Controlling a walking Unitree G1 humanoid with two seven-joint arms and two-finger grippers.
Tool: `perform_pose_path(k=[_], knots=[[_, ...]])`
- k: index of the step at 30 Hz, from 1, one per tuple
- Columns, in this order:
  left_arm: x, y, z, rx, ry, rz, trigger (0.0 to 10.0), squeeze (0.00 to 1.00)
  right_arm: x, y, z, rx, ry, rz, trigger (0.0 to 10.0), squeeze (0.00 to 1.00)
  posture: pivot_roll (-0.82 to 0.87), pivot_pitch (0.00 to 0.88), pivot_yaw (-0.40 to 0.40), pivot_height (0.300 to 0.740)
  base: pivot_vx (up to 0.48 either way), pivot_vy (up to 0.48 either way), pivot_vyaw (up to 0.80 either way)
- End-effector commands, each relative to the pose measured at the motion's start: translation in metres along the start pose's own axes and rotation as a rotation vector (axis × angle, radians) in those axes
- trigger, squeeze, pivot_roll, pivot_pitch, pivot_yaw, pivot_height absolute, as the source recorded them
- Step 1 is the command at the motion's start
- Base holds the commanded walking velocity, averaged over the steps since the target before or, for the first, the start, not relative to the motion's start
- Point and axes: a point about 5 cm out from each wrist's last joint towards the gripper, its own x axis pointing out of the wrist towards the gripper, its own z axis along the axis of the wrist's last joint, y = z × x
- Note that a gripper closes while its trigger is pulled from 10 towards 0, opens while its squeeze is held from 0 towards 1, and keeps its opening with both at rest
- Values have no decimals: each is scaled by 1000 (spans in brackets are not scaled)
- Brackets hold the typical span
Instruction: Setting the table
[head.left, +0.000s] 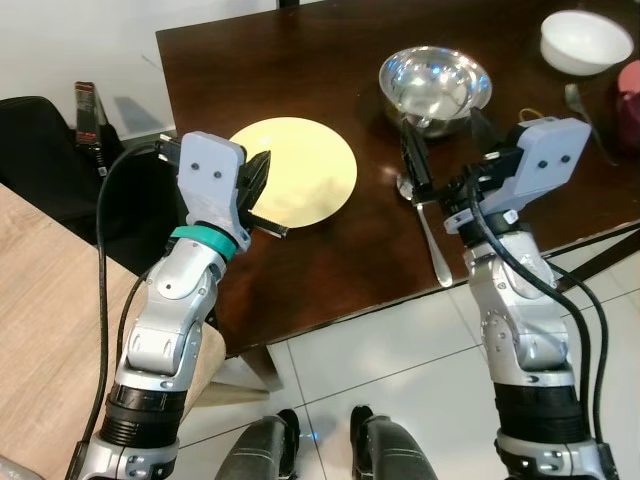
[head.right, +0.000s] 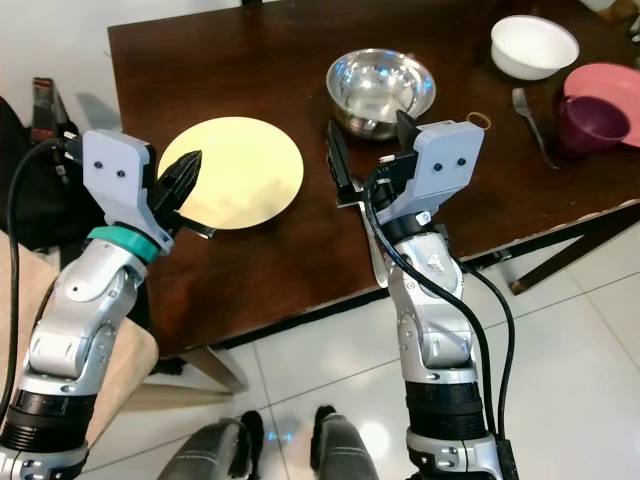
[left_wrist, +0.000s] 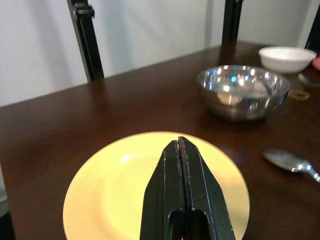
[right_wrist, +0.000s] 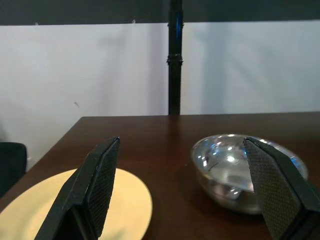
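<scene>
Item: dark wooden table (head.left: 300, 60), part-laid. I am standing at its near edge with both arms raised over it.

Left gripper (head.left: 262, 172): fingers pressed fully together, holding nothing, hovering over the near-left rim of the yellow plate (head.left: 305, 170). The plate is lying flat on the table, about midway between the front and back edges.

Right gripper (head.left: 445, 135): fingers spread wide, holding nothing, hanging over the spoon (head.left: 428, 235), which is lying on the wood just right of the plate, with the steel bowl (head.left: 435, 85) just beyond it.

Further along, to my right: white bowl (head.right: 533, 45), fork (head.right: 530, 115), purple cup (head.right: 595, 120) sitting on a pink plate (head.right: 605, 80).

Step in hand, as I am judging it: arranging the place setting around the yellow plate. The next move is probably calling for my right gripper to come down on the spoon's thin handle, closing squarely, since it is lying flat against the table.
</scene>
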Motion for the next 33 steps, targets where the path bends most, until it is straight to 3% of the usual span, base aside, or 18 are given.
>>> perform_pose_path(k=[1,9,18,25,33], knots=[[0,-4,-4,1,5,-5,10000,0,-1,1,1,-5,4,7,10000,0,-118,79,44,740,0,0,0],[15,-11,5,18,-80,-33,10000,0,5,-4,-3,-12,-2,-13,10000,0,-138,29,77,740,0,0,0],[17,-9,2,21,-80,-25,10000,0,1,-1,-9,3,18,0,10000,0,-139,23,91,740,0,0,0],[16,1,-4,18,-72,42,10000,0,2,-3,-12,-1,37,2,10000,0,-118,32,60,740,0,0,0],[13,-2,-6,10,-76,50,10000,0,4,-3,-14,6,48,13,10000,0,-110,47,39,740,-38,0,0]])
